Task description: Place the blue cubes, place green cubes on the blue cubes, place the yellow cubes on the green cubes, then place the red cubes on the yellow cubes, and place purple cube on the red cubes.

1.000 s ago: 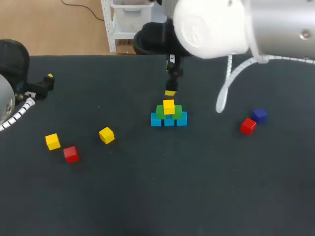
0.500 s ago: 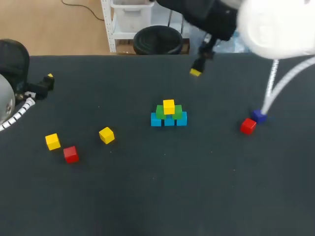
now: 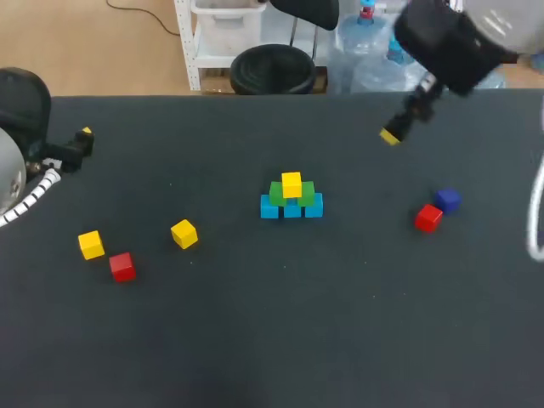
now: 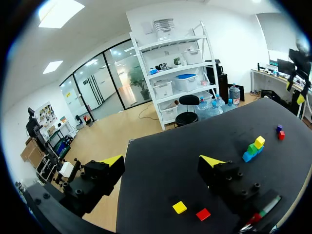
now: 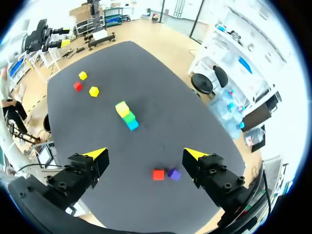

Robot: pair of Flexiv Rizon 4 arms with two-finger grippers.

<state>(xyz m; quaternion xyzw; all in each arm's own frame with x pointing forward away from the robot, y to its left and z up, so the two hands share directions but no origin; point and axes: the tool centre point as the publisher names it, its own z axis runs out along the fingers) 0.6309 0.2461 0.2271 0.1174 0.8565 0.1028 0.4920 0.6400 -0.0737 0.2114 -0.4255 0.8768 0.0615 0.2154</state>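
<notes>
Blue cubes: three small blue cubes (image 3: pixel 292 209) sit in a row with narrow gaps between them at the middle of the black table (image 3: pixel 255 340).
Green cubes: two green cubes (image 3: pixel 278 192) rest side by side on the blue row.
Yellow cubes: three. The top yellow cube (image 3: pixel 291 184) sits on the green pair. The near yellow cube (image 3: pixel 184 233) and the far-left yellow cube (image 3: pixel 91 245) lie loose to the left.
Red cubes: two. The left red cube (image 3: pixel 122 266) lies just beside the far-left yellow cube, and the right red cube (image 3: pixel 428 218) lies on the right.
Purple cube: one purple cube (image 3: pixel 448 200), just beside the right red cube.
Right hand (image 5: pixel 146 154): above the table's far right part, fingers spread wide, holding nothing.
Left hand (image 4: pixel 162 161): at the table's left edge, fingers spread, empty.
</notes>
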